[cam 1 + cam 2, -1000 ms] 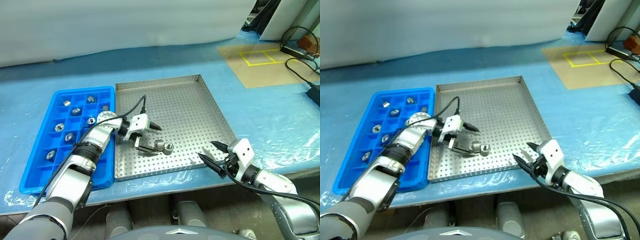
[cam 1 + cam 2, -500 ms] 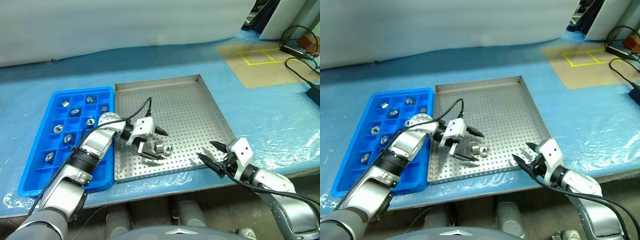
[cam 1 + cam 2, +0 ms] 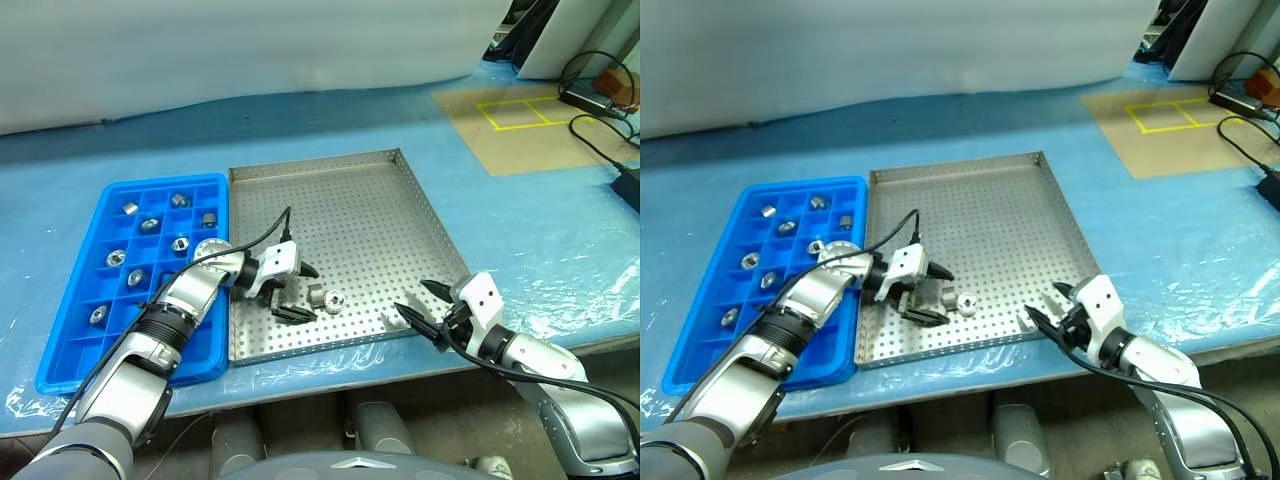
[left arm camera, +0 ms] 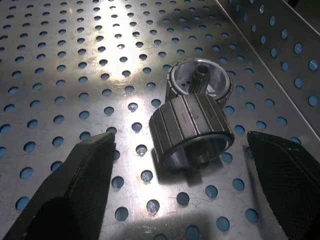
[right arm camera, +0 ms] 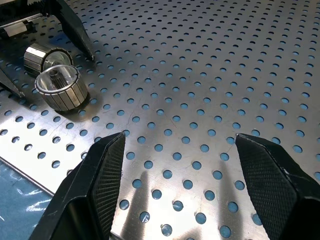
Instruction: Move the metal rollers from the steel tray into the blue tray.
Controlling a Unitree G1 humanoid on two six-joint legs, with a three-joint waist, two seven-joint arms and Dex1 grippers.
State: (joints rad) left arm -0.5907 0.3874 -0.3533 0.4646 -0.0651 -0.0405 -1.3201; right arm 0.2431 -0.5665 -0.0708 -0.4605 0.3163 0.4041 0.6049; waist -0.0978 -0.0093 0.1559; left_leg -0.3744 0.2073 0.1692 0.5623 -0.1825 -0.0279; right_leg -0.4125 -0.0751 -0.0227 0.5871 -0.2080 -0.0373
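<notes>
Now two rollers [image 3: 325, 297] lie at about six o'clock on the steel tray [image 3: 400, 210]. Eight already sit in the blue tray [image 3: 70, 345]. The left gripper [image 3: 292, 292] stands wide around one; the right gripper [image 3: 424, 312] gapes empty.

The far half of the steel tray [image 3: 350, 195] floor is bare, open to a gripper from above. Near its front edge two metal rollers [image 4: 192, 127] lie touching, bracketed by the spread fingers of the left gripper [image 3: 296, 292]. The right gripper [image 3: 420, 308], jaws apart, crowds the tray's front right corner. The low rim blocks level approaches.
</notes>
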